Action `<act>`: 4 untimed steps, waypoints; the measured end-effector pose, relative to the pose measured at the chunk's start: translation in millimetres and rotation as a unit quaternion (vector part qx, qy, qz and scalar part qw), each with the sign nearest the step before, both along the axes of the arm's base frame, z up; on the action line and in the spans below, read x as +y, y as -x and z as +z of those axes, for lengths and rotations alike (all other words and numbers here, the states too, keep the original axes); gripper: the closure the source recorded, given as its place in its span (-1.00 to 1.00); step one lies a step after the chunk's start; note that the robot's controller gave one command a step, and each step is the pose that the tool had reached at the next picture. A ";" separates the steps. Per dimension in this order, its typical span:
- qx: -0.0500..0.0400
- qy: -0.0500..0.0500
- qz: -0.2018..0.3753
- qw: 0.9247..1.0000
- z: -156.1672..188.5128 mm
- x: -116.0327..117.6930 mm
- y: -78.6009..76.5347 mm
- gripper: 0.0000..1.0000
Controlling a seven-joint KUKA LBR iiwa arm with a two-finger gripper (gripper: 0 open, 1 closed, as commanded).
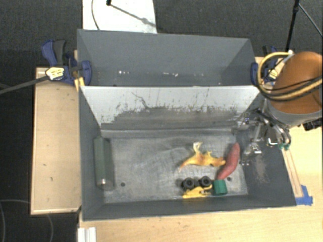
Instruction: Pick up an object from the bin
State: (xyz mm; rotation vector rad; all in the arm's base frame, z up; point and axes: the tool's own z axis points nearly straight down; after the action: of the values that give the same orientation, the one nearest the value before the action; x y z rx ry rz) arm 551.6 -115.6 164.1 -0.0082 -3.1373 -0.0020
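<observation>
Yellow plastic toy cart with black wheels (pixel 196 186) lies nearest, in front of the red sausage-shaped soft thing (pixel 229 163); a green square block (pixel 220 187) sits at the red thing's lower end, perhaps touching. Just left of the red thing lies a yellow banana-like figure (pixel 202 158). The gripper (pixel 248 153) hangs just right of its upper end, near the grey metal bin's right wall (pixel 265 178). How far it is open I cannot tell. It may scrape this wall, or push the red thing against the block.
</observation>
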 end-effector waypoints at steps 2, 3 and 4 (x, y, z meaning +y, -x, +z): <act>-0.007 0.002 0.023 1.000 -44.5 9.0 1.0 -1.00; -0.008 0.001 0.108 0.994 -91.0 21.5 -2.6 1.00; -0.008 0.002 0.108 0.994 -91.1 21.4 -2.6 1.00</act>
State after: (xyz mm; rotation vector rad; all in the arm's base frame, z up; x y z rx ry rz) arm 554.1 -94.2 73.0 0.3338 -3.1349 0.0036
